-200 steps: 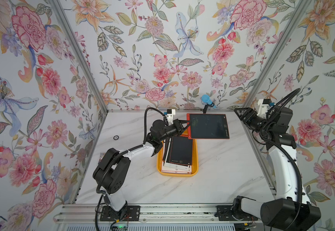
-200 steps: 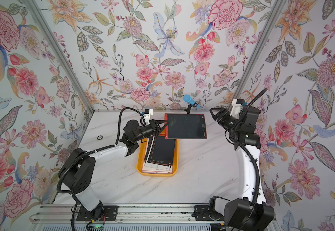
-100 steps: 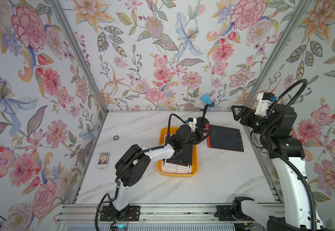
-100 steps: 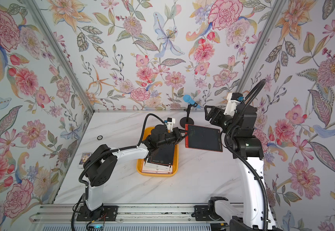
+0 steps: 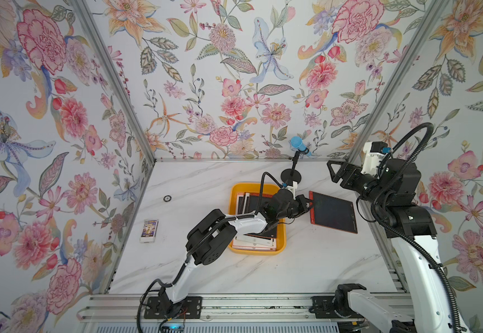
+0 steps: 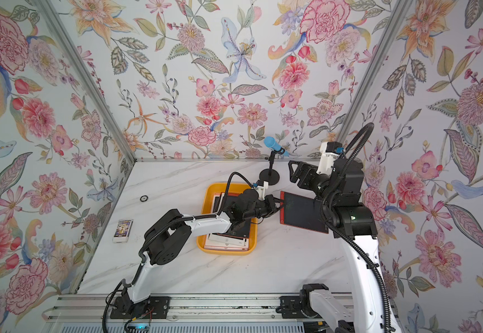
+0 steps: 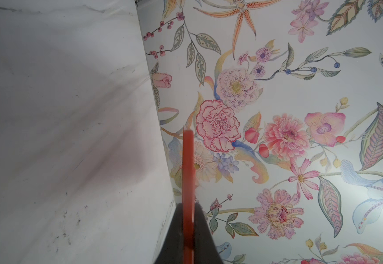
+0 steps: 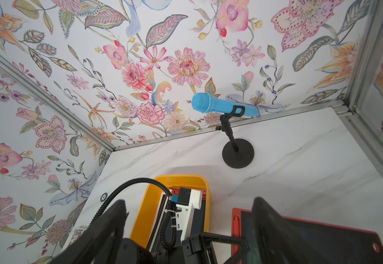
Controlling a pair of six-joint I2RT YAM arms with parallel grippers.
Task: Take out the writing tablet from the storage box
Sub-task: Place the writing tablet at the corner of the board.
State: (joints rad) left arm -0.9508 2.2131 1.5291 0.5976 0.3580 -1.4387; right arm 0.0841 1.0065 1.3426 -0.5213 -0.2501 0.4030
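Nearest me, on the left of the tabletop (image 5: 306, 265), a small card pack (image 5: 149, 230) is lying flat. Mid-table, the storage box (image 5: 256, 251) is holding a loose stack of tablets (image 5: 254, 243), dark screens up, with pale frames showing at its near end. My left arm is reaching across them. Past the box's right wall, my left gripper (image 5: 307, 203) is clamping the red edge of the writing tablet (image 5: 334, 212). The tablet is sitting wholly outside the box. I cannot tell whether it is touching the tabletop. My right gripper (image 5: 333, 173) is hovering near the tablet's far edge, jaws spread wide and empty. Farther back, a small ring (image 5: 167, 198) is lying near the left wall. A blue microphone (image 5: 298, 145) is standing by the back wall.
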